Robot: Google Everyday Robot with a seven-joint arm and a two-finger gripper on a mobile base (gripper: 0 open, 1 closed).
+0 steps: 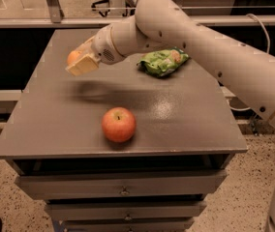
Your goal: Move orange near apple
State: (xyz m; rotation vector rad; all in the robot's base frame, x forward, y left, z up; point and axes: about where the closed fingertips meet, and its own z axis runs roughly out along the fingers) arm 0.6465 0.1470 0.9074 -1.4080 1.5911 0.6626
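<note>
The apple [118,124], red-orange with a short dark stem, sits on the grey table [50,129] near its front edge. My gripper [78,63] hangs above the table's left-middle part, behind and to the left of the apple. It is shut on the small orange [72,57], which peeks out behind the cream fingers [83,65]. The orange is held clear of the tabletop; a shadow lies below it.
A green snack bag [163,61] lies at the back right of the table, behind my arm. The table has drawers [123,185] below its front edge. A rail and dark floor lie behind.
</note>
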